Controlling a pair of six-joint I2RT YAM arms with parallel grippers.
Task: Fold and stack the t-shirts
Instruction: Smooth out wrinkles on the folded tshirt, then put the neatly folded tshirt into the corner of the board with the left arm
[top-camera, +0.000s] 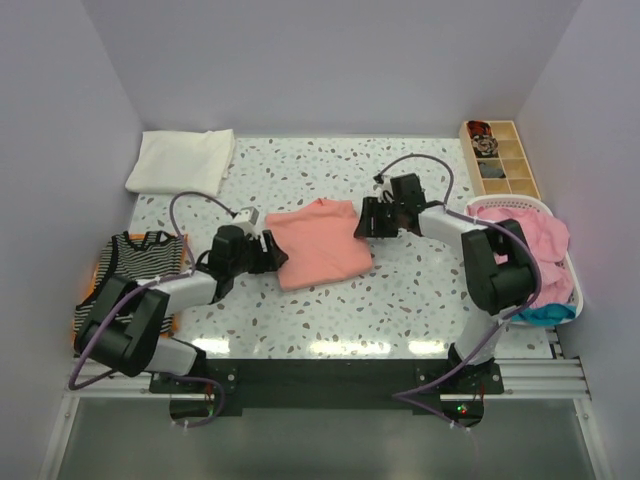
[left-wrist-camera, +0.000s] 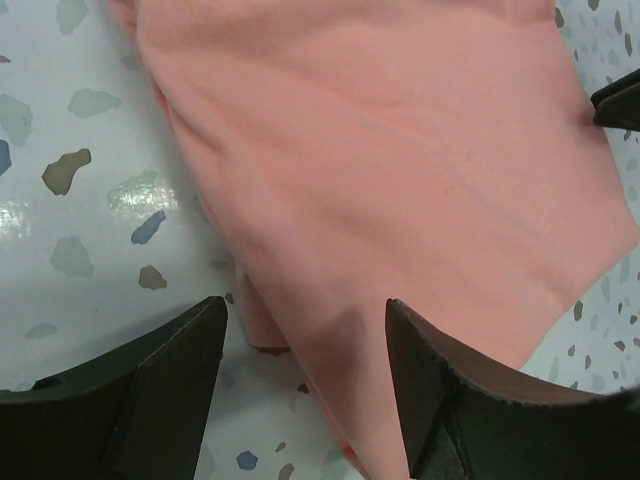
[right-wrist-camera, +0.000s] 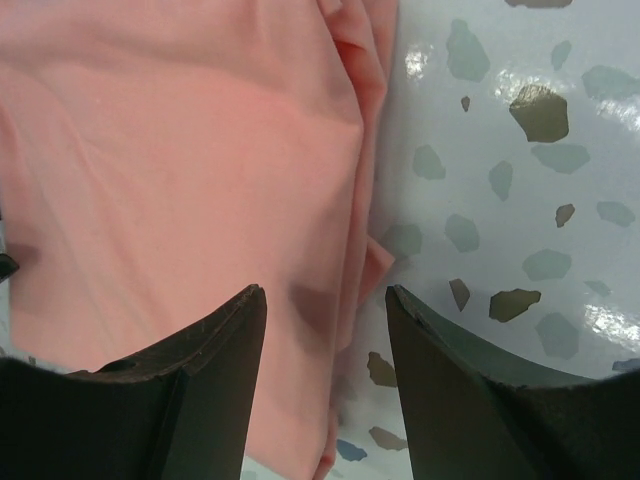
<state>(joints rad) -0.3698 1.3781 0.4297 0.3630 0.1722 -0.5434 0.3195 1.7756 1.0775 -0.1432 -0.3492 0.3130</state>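
Note:
A salmon-pink t-shirt (top-camera: 318, 242) lies folded into a rough square in the middle of the table. My left gripper (top-camera: 270, 252) sits at its left edge, open, its jaws straddling the cloth edge (left-wrist-camera: 330, 340) without pinching it. At the shirt's right edge my right gripper (top-camera: 366, 222) is open too, and the folded edge (right-wrist-camera: 340, 300) runs between its fingers. A white folded t-shirt (top-camera: 182, 161) lies at the back left. A black-and-white striped t-shirt (top-camera: 130, 268) lies at the far left under my left arm.
A white basket (top-camera: 573, 283) at the right holds pink (top-camera: 540, 240) and teal (top-camera: 540, 314) clothes. A wooden compartment tray (top-camera: 500, 157) stands at the back right. An orange board (top-camera: 176, 322) shows under the striped shirt. Walls close in the table on three sides.

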